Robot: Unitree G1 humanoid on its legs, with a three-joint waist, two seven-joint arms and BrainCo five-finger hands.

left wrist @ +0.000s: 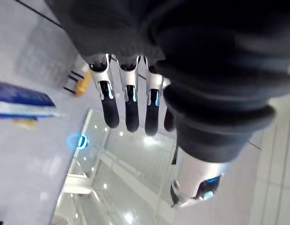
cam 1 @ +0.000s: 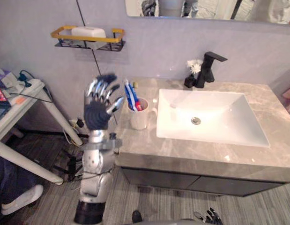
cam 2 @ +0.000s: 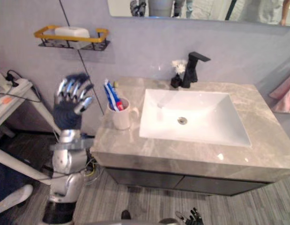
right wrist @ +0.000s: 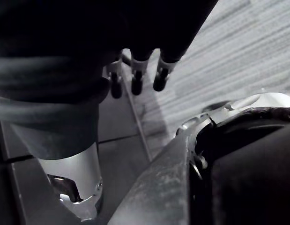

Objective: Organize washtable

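The left hand (cam 1: 99, 105) is up, fingers spread wide and holding nothing, at 9 o'clock from the cup (cam 1: 138, 117) on the tabletop (cam 1: 205, 154). The right hand (cam 1: 209, 217) hangs at 6 o'clock, partly cut off, fingers loose.

A grey veined stone-like countertop (cam 1: 276, 112) is seen, smoothly polished; the white basin (cam 1: 229, 117) is glossy, the faucet (cam 1: 209, 65) matt black, the mug (cam 1: 138, 120) perhaps glazed ceramic.

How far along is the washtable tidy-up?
Looks done: the toothpaste tube stands in the white mug; the soap lies on the wall rack. In hand: nothing; the left hand is open, raised beside the mug; the right hand hangs low, open. Left: perhaps the white bit by the faucet.
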